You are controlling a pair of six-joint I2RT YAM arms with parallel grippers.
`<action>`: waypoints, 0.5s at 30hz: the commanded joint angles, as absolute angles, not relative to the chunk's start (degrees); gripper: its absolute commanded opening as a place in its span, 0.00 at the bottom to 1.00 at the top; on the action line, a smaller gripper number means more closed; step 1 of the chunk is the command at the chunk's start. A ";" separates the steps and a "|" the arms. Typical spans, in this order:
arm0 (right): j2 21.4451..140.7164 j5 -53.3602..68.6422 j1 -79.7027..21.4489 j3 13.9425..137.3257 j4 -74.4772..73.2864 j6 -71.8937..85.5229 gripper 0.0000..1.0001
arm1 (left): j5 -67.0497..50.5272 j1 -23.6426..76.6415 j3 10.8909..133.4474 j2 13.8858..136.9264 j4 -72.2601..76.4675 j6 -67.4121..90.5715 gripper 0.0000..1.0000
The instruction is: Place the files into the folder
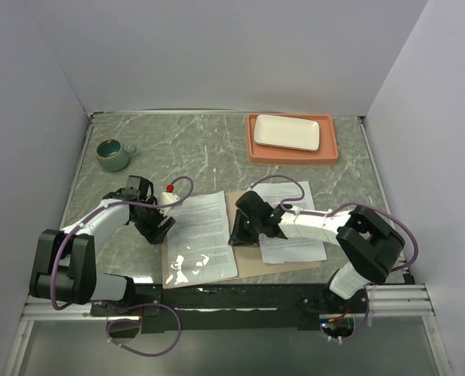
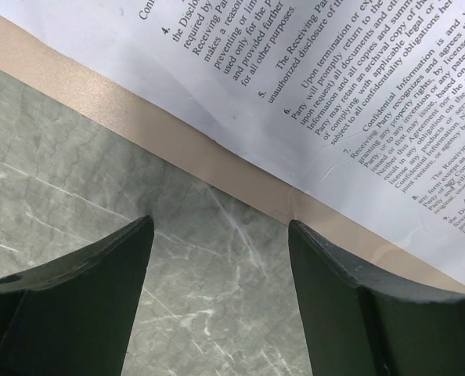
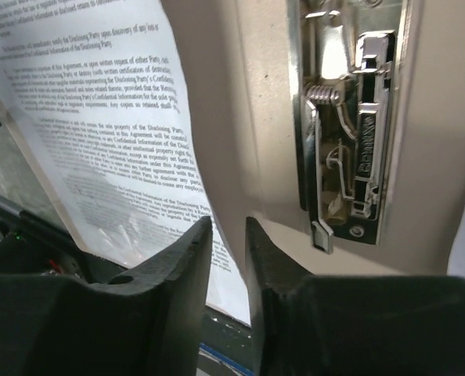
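Note:
The tan folder (image 1: 252, 262) lies open and flat on the marble table near the front edge. One printed file in a glossy sleeve (image 1: 201, 235) covers its left half. A second printed file (image 1: 295, 247) lies on its right half. My right gripper (image 1: 240, 233) is low over the folder's middle. In the right wrist view its jaws (image 3: 228, 227) stand a narrow gap apart, and the sleeved file's (image 3: 99, 117) curled-up edge passes between them. The folder's metal clip (image 3: 346, 133) is just ahead. My left gripper (image 2: 221, 227) is open and empty over bare table beside the folder's left edge (image 2: 240, 168).
A green cup (image 1: 112, 154) stands at the back left. A salmon tray (image 1: 330, 149) holding a white plate (image 1: 287, 131) sits at the back right. Walls close in three sides.

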State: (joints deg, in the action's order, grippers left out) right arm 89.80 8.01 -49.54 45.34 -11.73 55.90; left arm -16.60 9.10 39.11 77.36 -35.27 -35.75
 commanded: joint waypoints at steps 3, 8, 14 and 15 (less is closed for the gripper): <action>89.21 8.70 -50.54 45.79 -9.49 53.61 0.23 | -17.05 9.32 38.15 76.11 -37.18 -34.54 0.75; 89.82 8.35 -52.12 46.41 -10.54 52.47 0.28 | -16.88 9.32 37.71 75.94 -37.09 -34.72 0.75; 91.14 8.53 -52.64 47.72 -11.78 51.85 0.27 | -17.05 9.40 37.79 75.85 -37.09 -34.45 0.75; 91.32 8.53 -52.65 47.46 -11.60 52.03 0.25 | -17.14 9.32 37.79 75.85 -37.18 -34.54 0.75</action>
